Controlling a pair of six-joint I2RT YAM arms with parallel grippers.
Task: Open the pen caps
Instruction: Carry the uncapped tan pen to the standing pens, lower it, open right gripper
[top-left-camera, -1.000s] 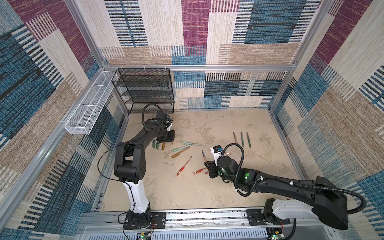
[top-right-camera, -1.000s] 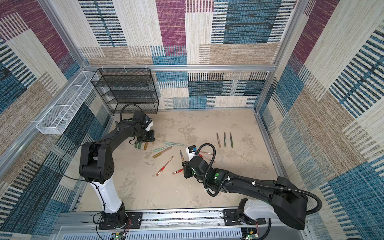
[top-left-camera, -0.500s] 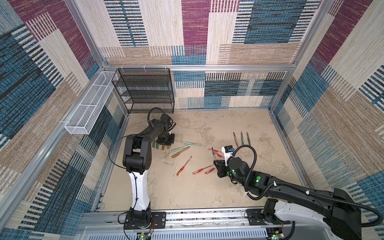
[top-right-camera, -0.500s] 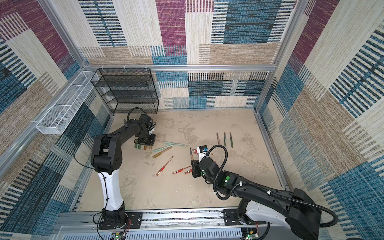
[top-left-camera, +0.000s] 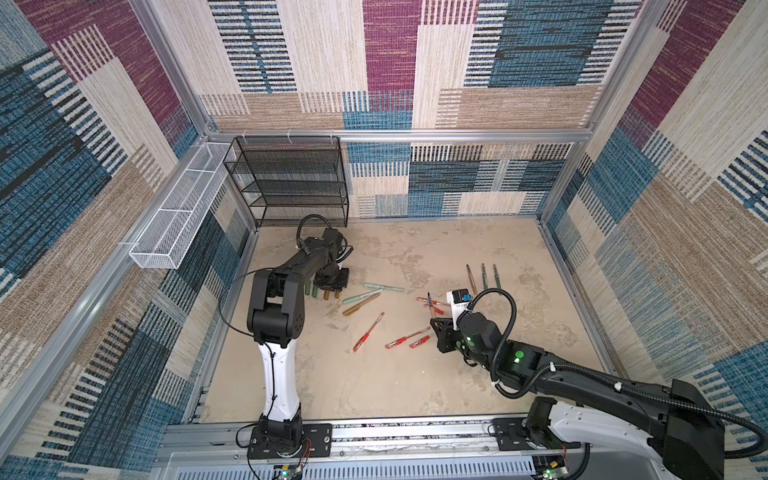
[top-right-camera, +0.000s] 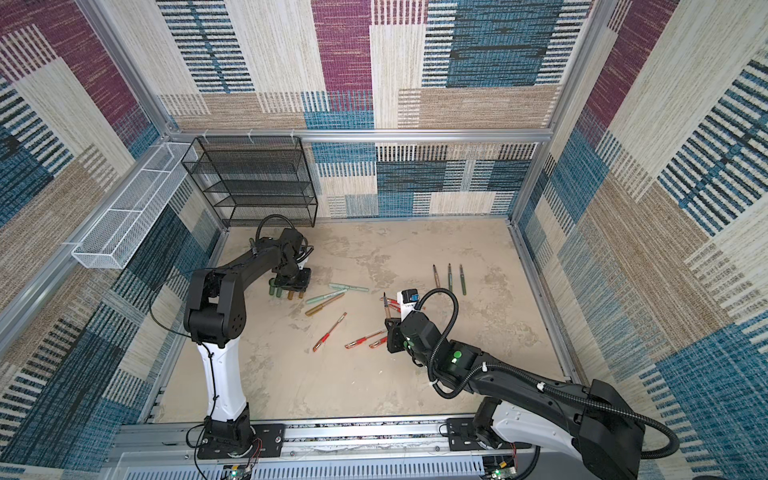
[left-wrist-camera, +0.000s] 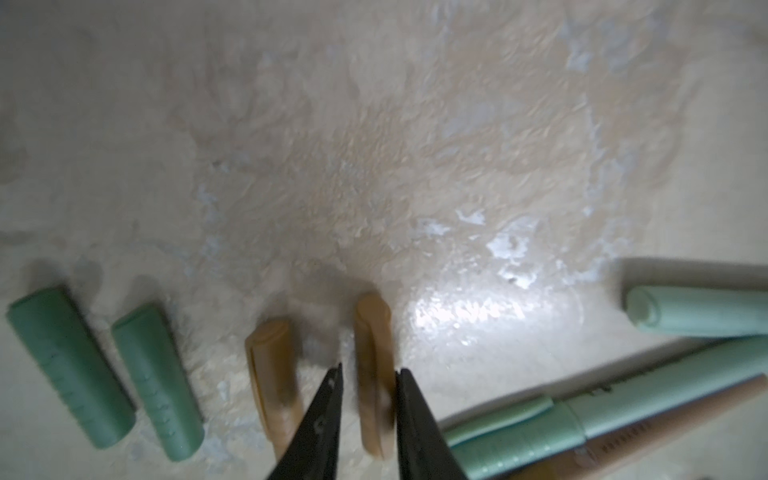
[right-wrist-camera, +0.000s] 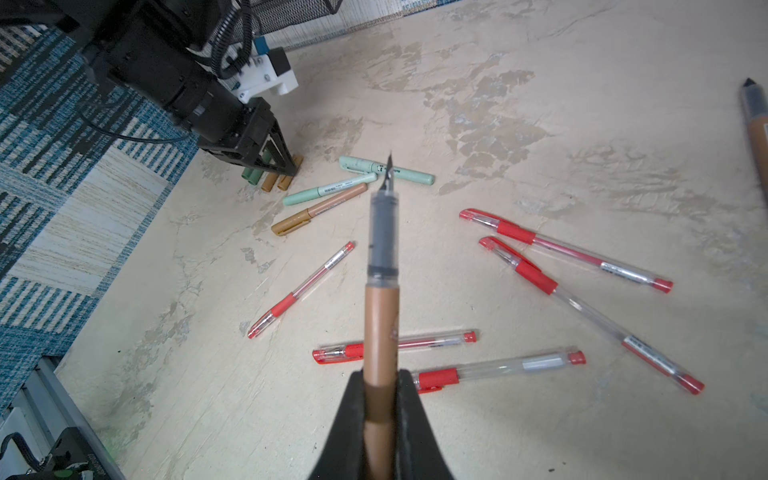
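Note:
Low over the table at the left, my left gripper (left-wrist-camera: 371, 368) (top-left-camera: 330, 282) stands open, its jaws slightly apart either side of a golden brown pen cap (left-wrist-camera: 372, 328) lying flat. Beside it lie another golden brown cap (left-wrist-camera: 270, 357) and two dark green caps (left-wrist-camera: 66, 365) (left-wrist-camera: 158, 382). My right gripper (right-wrist-camera: 380, 374) (top-left-camera: 439, 327) is shut on an uncapped brown pen barrel (right-wrist-camera: 381, 316), whose nib points away from the jaws. Two mint pens (right-wrist-camera: 328, 191) and a golden brown pen (right-wrist-camera: 320, 210) lie capped mid-table. Several red-capped pens (right-wrist-camera: 301, 291) (right-wrist-camera: 565, 249) are scattered under the right gripper.
Three uncapped pen barrels (top-left-camera: 482, 278) lie side by side at the back right. A black mesh rack (top-left-camera: 291, 183) stands in the back left corner and a white wire basket (top-left-camera: 178, 220) hangs on the left wall. Patterned walls enclose the table.
My left gripper's jaws have parted and let go of the golden brown cap beside the other caps. My right gripper has moved a little to the right with the brown barrel.

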